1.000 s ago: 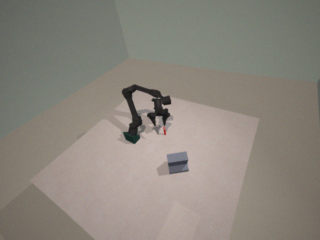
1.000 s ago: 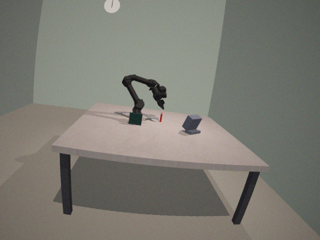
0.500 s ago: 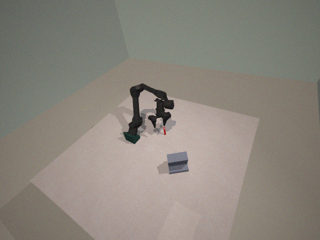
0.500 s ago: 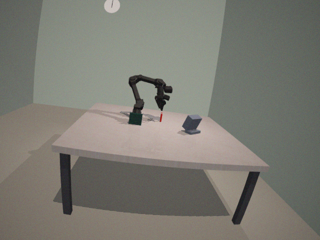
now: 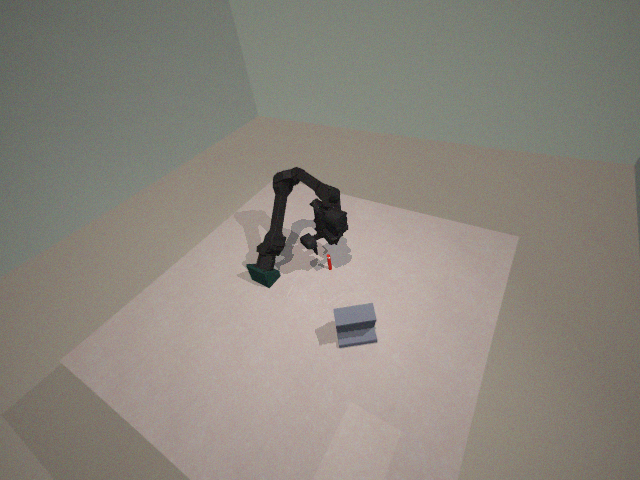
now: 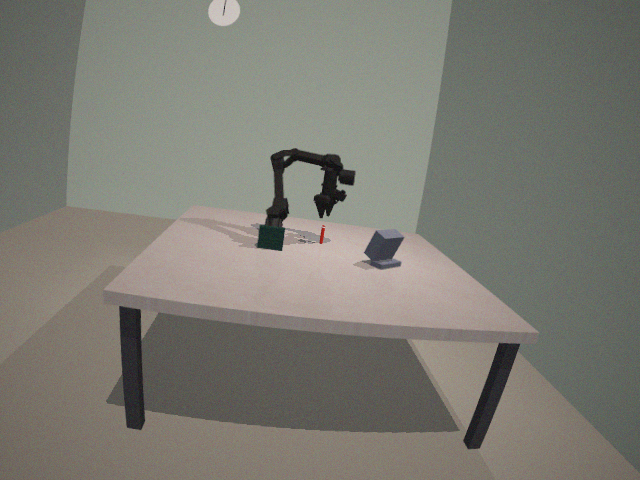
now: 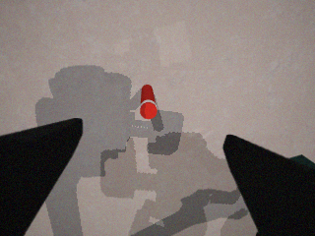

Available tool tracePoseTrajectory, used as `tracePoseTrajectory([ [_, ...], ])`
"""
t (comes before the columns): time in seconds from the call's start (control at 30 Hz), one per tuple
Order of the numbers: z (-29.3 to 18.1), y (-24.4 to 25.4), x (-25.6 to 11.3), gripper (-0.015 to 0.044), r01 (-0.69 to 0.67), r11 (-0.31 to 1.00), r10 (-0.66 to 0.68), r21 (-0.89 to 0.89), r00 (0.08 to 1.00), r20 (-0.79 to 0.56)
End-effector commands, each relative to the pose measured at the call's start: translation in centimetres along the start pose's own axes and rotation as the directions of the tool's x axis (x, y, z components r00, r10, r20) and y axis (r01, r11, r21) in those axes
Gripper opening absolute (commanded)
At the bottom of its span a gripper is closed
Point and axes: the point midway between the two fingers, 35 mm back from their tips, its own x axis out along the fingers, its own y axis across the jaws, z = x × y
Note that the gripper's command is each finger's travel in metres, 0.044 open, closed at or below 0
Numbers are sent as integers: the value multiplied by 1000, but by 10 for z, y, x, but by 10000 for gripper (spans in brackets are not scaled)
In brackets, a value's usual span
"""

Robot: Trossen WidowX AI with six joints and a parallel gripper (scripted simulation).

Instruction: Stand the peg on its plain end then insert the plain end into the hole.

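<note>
The red peg (image 5: 329, 263) (image 6: 322, 235) (image 7: 148, 110) stands upright on the table, with its white band near the top end and its plain end down. My gripper (image 6: 325, 215) (image 7: 156, 134) is open and empty, pointing down above the peg with a gap between the fingertips and the peg's top. In the wrist view the peg's top shows between the two fingers, a little beyond the line of their tips. The blue-grey sloped panel (image 5: 354, 314) (image 6: 384, 245) stands apart from the peg. Its hole does not show in any view.
The table (image 5: 248, 356) (image 6: 232, 279) carries the dark green arm base (image 5: 263, 276) (image 6: 271, 237), to the left of the peg in the top and exterior views. The panel has a low foot. The arm's shadow falls around the peg.
</note>
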Motion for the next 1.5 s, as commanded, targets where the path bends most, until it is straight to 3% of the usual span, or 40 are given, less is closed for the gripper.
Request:
tracePoseTrajectory([
  [0.0,2,2,-2,440,-34,999,34,6,999,-16],
  [0.23,2,2,-2,440,-34,999,34,-11,999,-16],
  [0.73,2,3,1,440,-37,925,34,-378,999,-16],
  [1.47,2,3,4,440,-32,583,33,-812,999,-15],
])
